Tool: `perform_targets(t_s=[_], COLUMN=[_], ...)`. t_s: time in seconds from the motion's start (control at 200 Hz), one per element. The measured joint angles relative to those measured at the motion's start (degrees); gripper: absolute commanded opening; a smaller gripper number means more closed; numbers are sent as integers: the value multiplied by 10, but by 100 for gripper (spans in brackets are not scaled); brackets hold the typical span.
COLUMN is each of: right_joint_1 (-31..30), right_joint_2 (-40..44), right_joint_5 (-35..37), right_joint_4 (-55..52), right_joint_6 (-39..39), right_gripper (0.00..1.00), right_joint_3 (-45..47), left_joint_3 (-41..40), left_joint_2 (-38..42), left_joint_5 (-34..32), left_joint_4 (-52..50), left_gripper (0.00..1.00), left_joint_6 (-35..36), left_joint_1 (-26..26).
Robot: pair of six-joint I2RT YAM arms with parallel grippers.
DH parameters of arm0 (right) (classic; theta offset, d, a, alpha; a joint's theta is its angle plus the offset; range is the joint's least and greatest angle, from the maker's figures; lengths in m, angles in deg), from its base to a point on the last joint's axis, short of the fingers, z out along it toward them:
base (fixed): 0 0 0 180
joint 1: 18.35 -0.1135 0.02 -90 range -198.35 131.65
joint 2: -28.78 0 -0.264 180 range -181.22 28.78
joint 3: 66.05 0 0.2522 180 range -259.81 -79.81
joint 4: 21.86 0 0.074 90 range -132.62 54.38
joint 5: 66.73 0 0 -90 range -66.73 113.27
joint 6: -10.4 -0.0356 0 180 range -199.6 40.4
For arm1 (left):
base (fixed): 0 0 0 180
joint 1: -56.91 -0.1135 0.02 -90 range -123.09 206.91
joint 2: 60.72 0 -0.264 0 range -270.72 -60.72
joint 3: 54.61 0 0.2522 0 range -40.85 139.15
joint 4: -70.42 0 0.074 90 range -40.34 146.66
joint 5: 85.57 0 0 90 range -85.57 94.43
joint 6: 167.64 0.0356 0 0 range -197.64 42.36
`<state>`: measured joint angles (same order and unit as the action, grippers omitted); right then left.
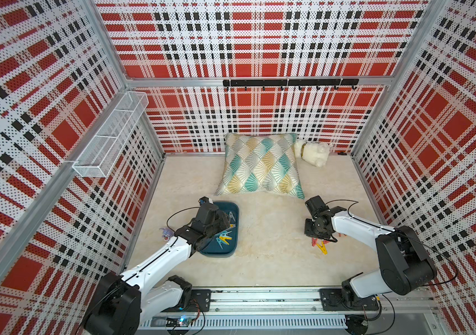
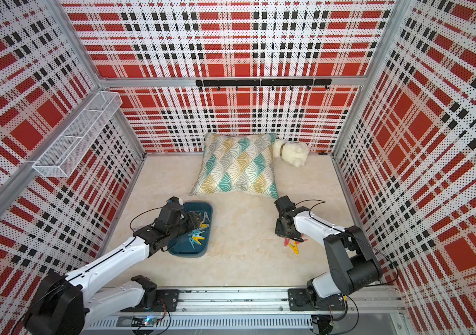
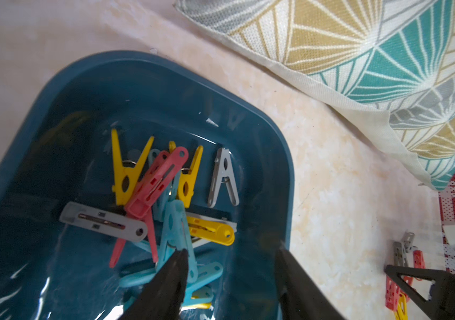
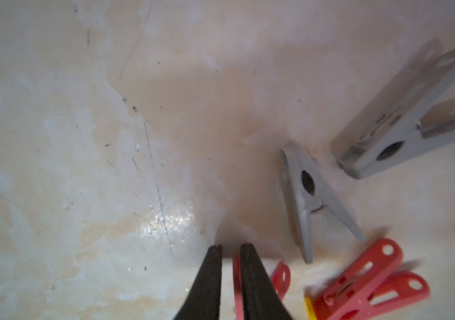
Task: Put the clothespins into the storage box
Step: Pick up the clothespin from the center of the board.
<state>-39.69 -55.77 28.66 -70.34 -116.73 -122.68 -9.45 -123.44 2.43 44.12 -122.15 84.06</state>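
Clothespins [image 3: 165, 199] mostly lie in your storage box [image 3: 126, 54], a few outside; left gripper [image 3: 231, 250] gapes empty, right gripper [image 4: 231, 246] seemingly pinches a red clothespin [image 4: 236, 282].

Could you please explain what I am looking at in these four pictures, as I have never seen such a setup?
Two robot arms work inside a walled booth. Two pictures look down from overhead; the others come from cameras on the arms' wrists. The left tool hangs open and empty over the storage box, which holds many clothespins. The right tool is pinched on a red clothespin lying on the cream surface, with grey clothespins beside it. A pillow lies at the back.
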Motion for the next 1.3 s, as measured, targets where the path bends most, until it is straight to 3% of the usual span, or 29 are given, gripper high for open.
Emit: perform_targets(t_s=[0.296,0.917,1.298], right_joint_1=[1,-13,-74], right_joint_2=[2,10,-19], right_joint_5=[-17,-201,-239], right_joint_4=[3,54,85], right_joint_6=[-2,-51,-91], right_gripper=[1,0,0], right_joint_3=[-8,-88,-166], left_joint_3=[11,-14,-15], left_joint_2=[0,-39,-113], left_joint_5=[6,106,149], left_joint_4=[22,202,284], left_gripper=[57,62,62], left_joint_6=[-15,-70,-95], left_joint_1=[47,109,159])
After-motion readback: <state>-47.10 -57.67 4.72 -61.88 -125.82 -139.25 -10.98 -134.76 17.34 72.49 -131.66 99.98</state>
